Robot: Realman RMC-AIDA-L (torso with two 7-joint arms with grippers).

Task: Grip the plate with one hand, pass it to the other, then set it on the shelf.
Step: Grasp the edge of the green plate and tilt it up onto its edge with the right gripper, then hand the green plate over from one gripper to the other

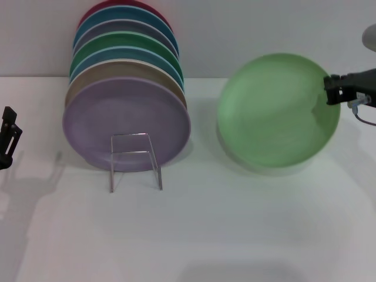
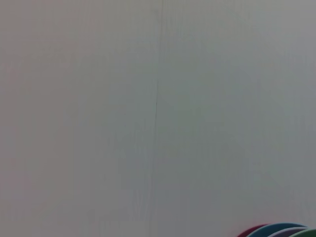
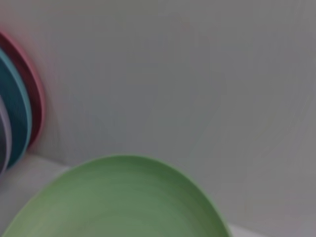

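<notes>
The right gripper (image 1: 332, 91) reaches in from the right edge of the head view and pinches the rim of the plate (image 1: 276, 111) at that plate's right side; the jaws are pressed onto the rim. The plate, pale mint green and matte, is tilted with its face toward the camera, to the right of the rack and well apart from it. Whether its lower edge touches the table (image 1: 235, 235) cannot be determined. In the right wrist view the plate (image 3: 118, 202) fills the lower area, with the white wall (image 3: 187, 74) behind it and the edges of the stacked plates (image 3: 19, 118) at one side. The shelf (image 1: 135, 160), a thin wire rack with a small square front loop, stands left of centre on the table. It carries a row of upright plates leaning back toward the wall; the lilac plate (image 1: 126, 123) is foremost, and behind it tan, blue, dark green, grey, teal and red rims show in sequence. The left gripper (image 1: 7, 138) sits at the far left edge of the head view, beside the rack and clear of it; its jaws are open. The left wrist view shows mostly wall, with plate rims (image 2: 276, 231) at one corner.
</notes>
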